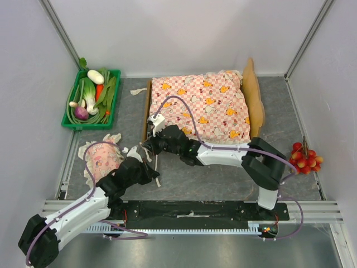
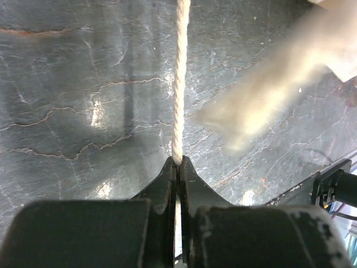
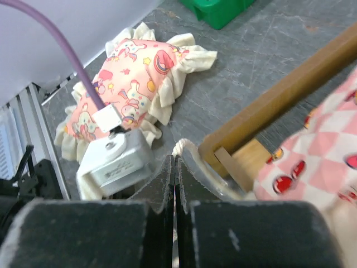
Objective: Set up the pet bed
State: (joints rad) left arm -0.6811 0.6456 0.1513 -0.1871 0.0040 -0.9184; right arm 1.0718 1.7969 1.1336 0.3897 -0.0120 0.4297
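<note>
The pet bed (image 1: 255, 96), a light-wood frame with a curved headboard on the right, stands at the middle back with the pink-checked mattress (image 1: 202, 106) lying on it. My right gripper (image 1: 148, 146) is at the bed's near left corner (image 3: 279, 95), shut on a white cord (image 3: 184, 147) of the mattress (image 3: 321, 162). My left gripper (image 1: 149, 172) is just in front of it, shut on another white cord (image 2: 179, 84) that runs straight away over the grey tabletop. The small pink frilled pillow (image 1: 100, 157) lies on the table left of both grippers and also shows in the right wrist view (image 3: 134, 72).
A green tray (image 1: 75, 124) of vegetables stands at the back left. A bunch of red fruit (image 1: 304, 158) lies at the right wall. The left arm's wrist camera box (image 3: 114, 159) sits close beside my right fingers. White walls close in three sides.
</note>
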